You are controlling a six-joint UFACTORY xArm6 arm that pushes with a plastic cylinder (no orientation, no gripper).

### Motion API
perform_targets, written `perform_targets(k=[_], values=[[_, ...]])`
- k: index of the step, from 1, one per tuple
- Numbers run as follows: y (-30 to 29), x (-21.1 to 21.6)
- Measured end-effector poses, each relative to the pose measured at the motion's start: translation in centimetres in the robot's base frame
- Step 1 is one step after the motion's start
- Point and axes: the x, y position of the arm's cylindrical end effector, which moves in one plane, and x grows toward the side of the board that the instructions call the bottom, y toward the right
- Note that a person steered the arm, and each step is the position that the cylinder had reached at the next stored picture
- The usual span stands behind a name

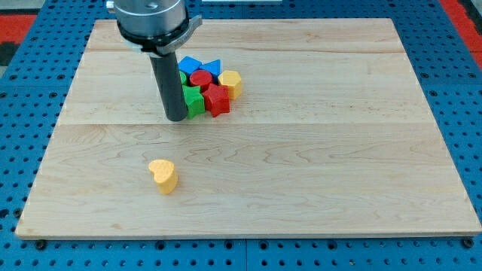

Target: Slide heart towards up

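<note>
**Yellow heart alone near the bench's lower left, rod beside the cluster**

Camera view: a pale wooden bench (301, 173) with visible plank seams lies on a blue perforated base (459, 90). The yellow heart-shaped block (163, 175) sits by itself in the lower left part of the bench, well apart from every other block.

Towards the view's top, left of centre, a tight cluster of blocks stands together: a blue block (190, 65) and a blue triangular block (212, 68) at the back, a red round block (200, 78) in front of them, a yellow block with flat facets (230, 83) on the view's right, a red block (217, 99) at the front, and a green block (193, 101) at the front left.

This arm carries no claw, so there is nothing to open or close and nothing is held. The dark rod hangs from a grey round mount (151, 19); my tip (175, 118) rests on the bench just beside the green block's left edge, well above the yellow heart.
</note>
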Motion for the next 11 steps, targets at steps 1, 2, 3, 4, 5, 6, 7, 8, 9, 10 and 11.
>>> perform_targets(k=[1, 2, 3, 4, 5, 6, 7, 8, 9, 10, 11], values=[[-0.1, -0.1], [-6.3, 2.5], [-9.9, 7.7], [-4.2, 13.8], [3.1, 14.4], [3.3, 8.3], [4.8, 10.4], [5.3, 16.0], [-4.1, 12.5], [-7.9, 6.8], [-9.0, 7.4]])
